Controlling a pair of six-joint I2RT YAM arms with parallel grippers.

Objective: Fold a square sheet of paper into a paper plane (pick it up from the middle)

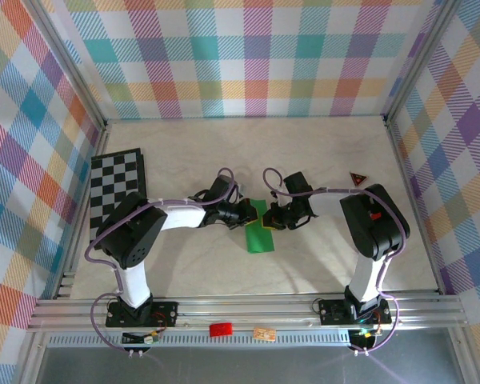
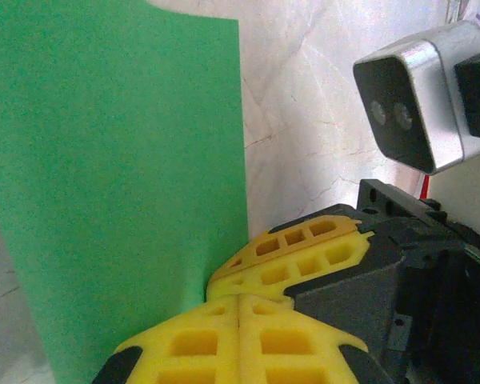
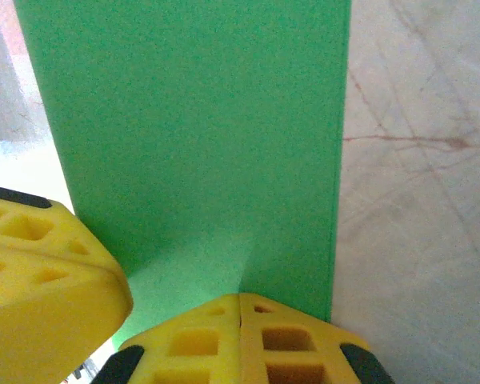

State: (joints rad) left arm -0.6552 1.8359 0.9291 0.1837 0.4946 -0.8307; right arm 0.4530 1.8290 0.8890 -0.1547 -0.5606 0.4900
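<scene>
The square sheet of paper (image 1: 261, 234) lies mid-table (image 1: 320, 152) between the two arms. From above it shows as a narrow green strip, partly covered by both end effectors. Whether it is folded cannot be made out. In the wrist views it fills most of the frame and is cut off at the top. The left end effector (image 1: 248, 214) and the right end effector (image 1: 277, 216) reach inward and meet nose to nose. Each has its yellow pads pressed together on the sheet's edge, and a small crease rises from the right one's pinch. A checkered board (image 1: 116, 188) lies far left, a red-and-black triangle (image 1: 358, 179) far right, and a red block (image 1: 220, 329) sits on the near rail.
</scene>
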